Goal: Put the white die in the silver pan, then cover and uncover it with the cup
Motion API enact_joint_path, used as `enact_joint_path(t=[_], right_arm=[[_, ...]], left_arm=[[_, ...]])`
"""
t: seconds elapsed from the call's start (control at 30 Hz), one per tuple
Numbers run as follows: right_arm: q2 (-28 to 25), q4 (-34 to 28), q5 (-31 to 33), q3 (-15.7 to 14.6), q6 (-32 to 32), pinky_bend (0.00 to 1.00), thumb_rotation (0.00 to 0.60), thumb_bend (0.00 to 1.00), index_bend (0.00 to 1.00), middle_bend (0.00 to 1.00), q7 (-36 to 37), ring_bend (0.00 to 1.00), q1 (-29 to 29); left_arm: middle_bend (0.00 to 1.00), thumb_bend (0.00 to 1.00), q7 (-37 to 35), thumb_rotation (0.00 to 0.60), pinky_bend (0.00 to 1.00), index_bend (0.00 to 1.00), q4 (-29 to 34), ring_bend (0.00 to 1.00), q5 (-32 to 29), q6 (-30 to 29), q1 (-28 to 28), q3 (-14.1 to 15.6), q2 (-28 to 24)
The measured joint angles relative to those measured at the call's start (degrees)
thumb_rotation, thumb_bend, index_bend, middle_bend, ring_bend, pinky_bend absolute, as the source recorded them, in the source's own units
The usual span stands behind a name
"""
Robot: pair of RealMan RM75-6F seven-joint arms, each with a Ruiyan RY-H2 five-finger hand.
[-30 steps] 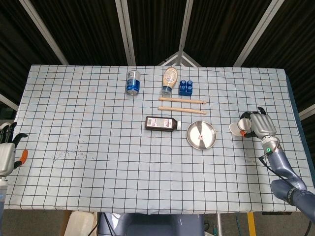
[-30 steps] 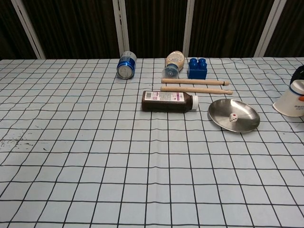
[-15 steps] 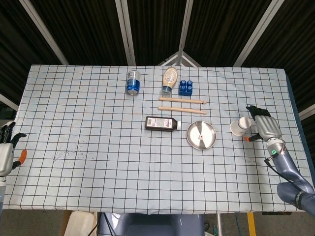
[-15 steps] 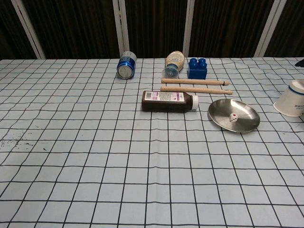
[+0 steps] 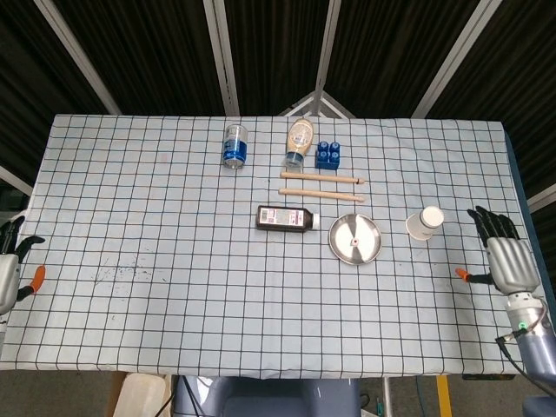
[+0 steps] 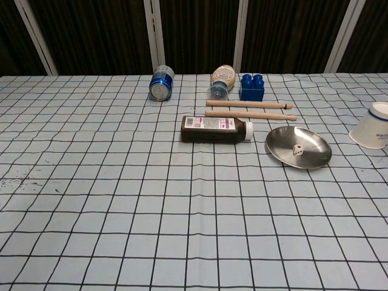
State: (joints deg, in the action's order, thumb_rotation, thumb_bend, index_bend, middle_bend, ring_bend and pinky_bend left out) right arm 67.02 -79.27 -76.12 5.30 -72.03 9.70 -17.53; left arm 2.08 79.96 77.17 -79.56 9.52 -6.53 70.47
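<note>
The die (image 6: 297, 150) lies inside the pan (image 6: 312, 140), at about its centre; in the head view it shows only as a small speck at the centre of the pan (image 5: 365, 249). The first step of the task therefore reads as done.

The cup (image 5: 425, 222) stands mouth down on the desk (image 5: 174, 261), just beside the pan toward the right edge and apart from it. In the chest view the cup (image 6: 371, 125) is cut by the right border of the picture. The die is uncovered.

The right hand (image 5: 502, 253) is at the right edge of the desk, well apart from the cup, fingers spread and grasping nothing. The left hand (image 5: 9, 265) is at the left edge, fingers apart, also released. Neither hand appears in the chest view.

Status judgement: with the die in the pan, the cup set down beside it and both hands clear, the pictures fit either a completed cover-and-uncover cycle or a cycle not yet begun. The pictures alone do not settle which. If it is not yet begun, the remaining steps are to grasp the cup, place it over the die and lift it off
</note>
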Motion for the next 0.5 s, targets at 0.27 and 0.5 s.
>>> enact_joint_path(t=[0.27,0.5], right_arm=[[3.3,0.17,-7.99,-3.35,-16.47,0.0,0.6,0.05,0.19,0.14,-2.91,0.14,8.63],[3.97,1.67,-9.91,-4.33,-19.81,0.0,0.6,0.05,0.2,0.14,-5.34,0.14,11.81]], left_arm=[[0.0,0.55,-3.18,0.6,0.1,0.27,1.8,0.0,1.44,-2.38,-1.33,0.25,-2.26],[0.0,0.55,-6.23,0.6,0.1,0.21,1.73,0.0,1.49,-3.45,-1.99,-0.34,-3.26]])
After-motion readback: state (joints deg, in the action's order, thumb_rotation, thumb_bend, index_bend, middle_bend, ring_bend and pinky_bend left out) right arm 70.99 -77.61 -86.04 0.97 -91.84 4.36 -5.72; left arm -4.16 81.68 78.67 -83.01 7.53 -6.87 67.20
